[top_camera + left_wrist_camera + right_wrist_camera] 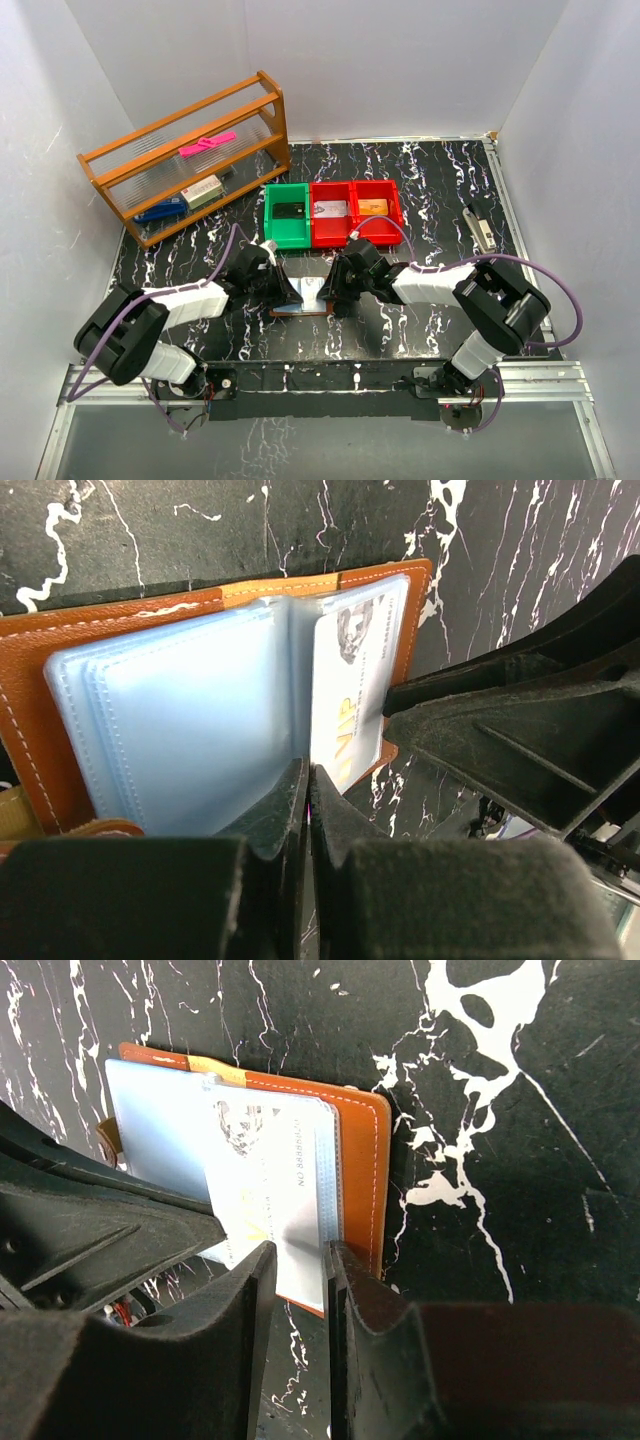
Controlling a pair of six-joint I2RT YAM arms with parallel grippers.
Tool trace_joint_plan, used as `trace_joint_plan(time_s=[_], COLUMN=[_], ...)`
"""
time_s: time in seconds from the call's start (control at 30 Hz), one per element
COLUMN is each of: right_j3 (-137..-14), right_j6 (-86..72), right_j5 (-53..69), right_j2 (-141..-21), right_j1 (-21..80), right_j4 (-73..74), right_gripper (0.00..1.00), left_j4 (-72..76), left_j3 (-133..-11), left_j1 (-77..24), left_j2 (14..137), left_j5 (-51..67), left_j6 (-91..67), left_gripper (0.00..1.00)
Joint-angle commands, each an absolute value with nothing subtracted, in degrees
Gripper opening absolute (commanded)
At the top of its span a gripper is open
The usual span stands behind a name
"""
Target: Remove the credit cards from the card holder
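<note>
I had the card holder [303, 300] lying open on the table [380, 335], in the middle, just near of the bins and between my two grippers; its brown leather faced down and its pale blue inside faced up. The left gripper [307, 777] had its fingers pressed together with only a hairline between them; as far as I could judge they pinched one sleeve leaf [295, 680] at its edge and held it upright like a turned page; that bared a pale card [350, 680] with dark print on the holder's right half. The right gripper [300, 1252] stood at that card's end with its fingers narrow, a slim gap between them through which the card's face showed; I saw no bite on it. One card lay in the green bin [270, 215] and one in each of the red bins [335, 241]; so I judged this a late extraction, with the grasp not yet made. The next move, I reckoned, called for the right fingers to close on the card's free edge and draw it straight out toward the right while the left held the leaf; a skewed pull could drag the whole holder along.
</note>
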State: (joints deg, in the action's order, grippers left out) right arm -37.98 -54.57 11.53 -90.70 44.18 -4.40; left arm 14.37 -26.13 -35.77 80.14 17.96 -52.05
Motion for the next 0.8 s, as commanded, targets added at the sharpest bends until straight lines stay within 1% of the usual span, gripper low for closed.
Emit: trace_joint_plan(time_s=[0.0,0.17,0.43,0.57,0.77], right_j3=[-38.39,-38.5,-38.61,-38.63,-38.72], right_j6=[-54.49,-54.49,-54.49,-54.41,-54.31], right_j5=[10.89,11.16,11.45,12.85,14.05], right_j2=[-92.03,-92.02,-92.11,-92.5,-93.32], right_j1=[44.69,44.73,44.7,44.67,44.69], right_j4=[-3.47,-3.69,-3.91,-5.01,-5.76], right_gripper=[0.25,0.26,0.26,0.26,0.25], left_j4=[12.6,12.88,11.38,14.79,19.14], left_j3=[-25.86,-25.84,-25.68,-25.76,-26.55], left_j1=[-36.08,-36.04,-36.04,-36.03,-36.04], left_j2=[76.19,75.37,73.99,75.73,78.75], left_j5=[17.59,18.89,17.91,20.21,22.58], left_j6=[-50.32,-49.79,-49.63,-50.79,-52.74], left_gripper=[0.0,0.0,0.0,0.0,0.1])
